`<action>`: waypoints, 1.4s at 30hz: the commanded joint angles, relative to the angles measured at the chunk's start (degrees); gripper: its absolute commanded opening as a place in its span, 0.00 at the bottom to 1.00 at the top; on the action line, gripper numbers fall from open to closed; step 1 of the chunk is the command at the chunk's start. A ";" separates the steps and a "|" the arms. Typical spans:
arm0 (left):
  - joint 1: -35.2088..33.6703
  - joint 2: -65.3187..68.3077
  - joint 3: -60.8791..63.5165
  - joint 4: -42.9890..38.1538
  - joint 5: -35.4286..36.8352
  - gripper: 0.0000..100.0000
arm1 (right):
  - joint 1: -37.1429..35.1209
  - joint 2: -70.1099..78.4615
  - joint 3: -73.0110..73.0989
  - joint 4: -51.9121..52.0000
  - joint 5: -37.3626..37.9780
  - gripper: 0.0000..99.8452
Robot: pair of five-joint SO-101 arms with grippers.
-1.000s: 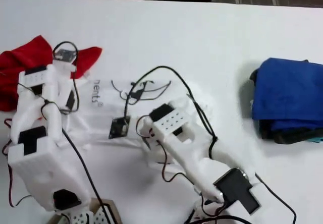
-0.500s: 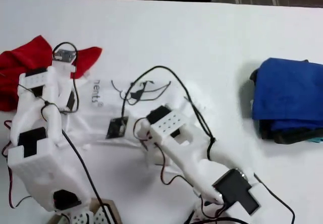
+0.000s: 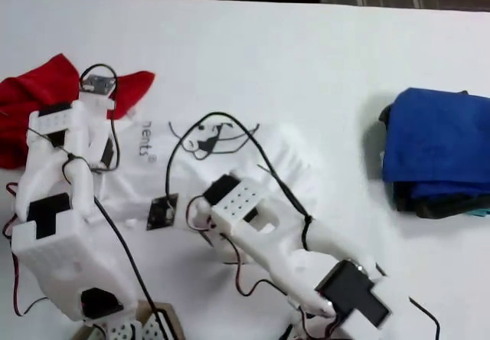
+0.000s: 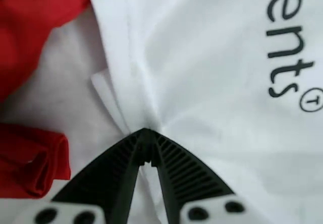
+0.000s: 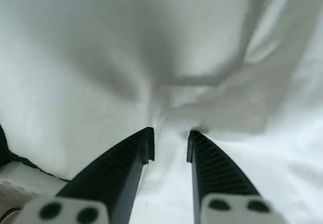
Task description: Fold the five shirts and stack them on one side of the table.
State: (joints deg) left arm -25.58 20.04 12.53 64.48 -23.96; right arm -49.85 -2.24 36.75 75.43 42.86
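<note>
A white shirt (image 3: pixel 230 152) with black print lies crumpled mid-table. My left gripper (image 4: pixel 146 143) is shut on a fold at the white shirt's (image 4: pixel 212 57) edge, beside the red shirt (image 4: pixel 40 27). In the high view the left arm (image 3: pixel 69 164) stands over that edge, with the red shirt (image 3: pixel 31 99) bunched at the far left. My right gripper (image 5: pixel 170 143) is parted over a bunched ridge of the white shirt (image 5: pixel 101 57), with nothing pinched between its narrow-set fingers. The right arm (image 3: pixel 253 210) reaches over the shirt's near side.
A stack of folded shirts, blue on top (image 3: pixel 436 145) with dark and teal cloth under it, sits at the right edge. The white table (image 3: pixel 306 49) is bare at the back. Black cables loop over the white shirt.
The right arm has moved left and toward the front, while the white shirt's right part has stayed about where it was. The left arm and red shirt have stayed put.
</note>
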 commanded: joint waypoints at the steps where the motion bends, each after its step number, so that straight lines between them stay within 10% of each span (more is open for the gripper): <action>1: -0.35 -0.26 0.22 -1.93 0.44 0.03 | -0.75 1.63 -0.09 0.13 -0.44 0.12; 20: -0.35 -0.26 0.13 -2.02 0.44 0.03 | -0.84 -3.56 3.34 3.91 -0.35 0.21; 42: -0.44 -0.26 0.31 -2.02 0.44 0.03 | 4.79 -2.95 14.51 -15.78 -2.02 0.21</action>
State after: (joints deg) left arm -25.58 20.04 12.53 64.48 -23.96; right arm -47.21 -5.41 51.08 63.38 41.10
